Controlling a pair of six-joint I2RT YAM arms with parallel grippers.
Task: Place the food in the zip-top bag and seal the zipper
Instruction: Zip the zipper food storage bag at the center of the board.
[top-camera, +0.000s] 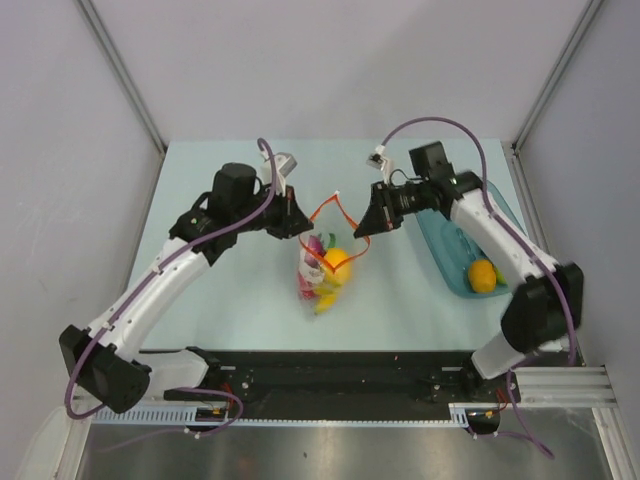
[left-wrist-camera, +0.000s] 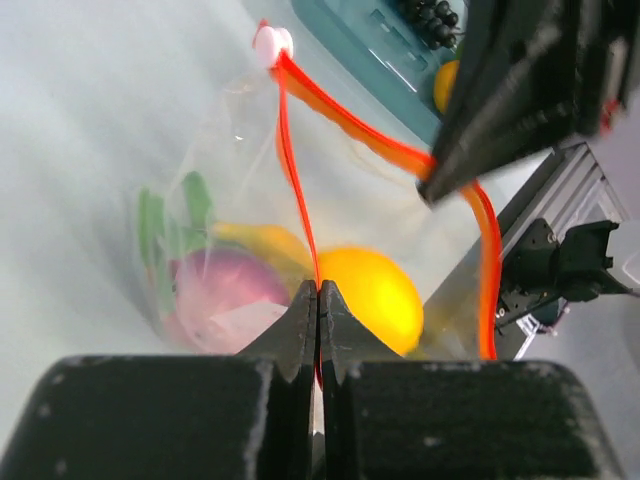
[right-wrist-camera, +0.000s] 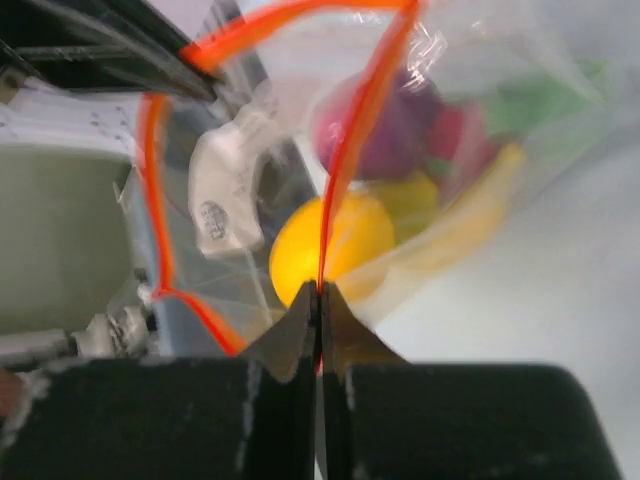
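In the zip-top bag (top-camera: 322, 272), lying in the middle of the table (top-camera: 220, 300) between the two arms: an orange round fruit (left-wrist-camera: 375, 290), a purple ball (left-wrist-camera: 220, 285), a yellow banana (right-wrist-camera: 480, 205), a green piece (left-wrist-camera: 165, 225), and something red, too blurred to name. Mouth gaping, zipper (left-wrist-camera: 290, 150) spread into an orange-red loop raised above the food. At the table's right side, a translucent teal bowl (top-camera: 445, 262) with a second orange fruit (top-camera: 482, 275) lying inside.

Left pincer (left-wrist-camera: 318, 290) clenched on one run of the zipper, reaching in from the left, elbow low, wrist bent toward the bag. Right pincer (right-wrist-camera: 318, 290) likewise clamped tight on the opposite run, arm arched over the bowl, tips pointing left and down. Both close to the bag's mouth, one on either side, apart from each other.
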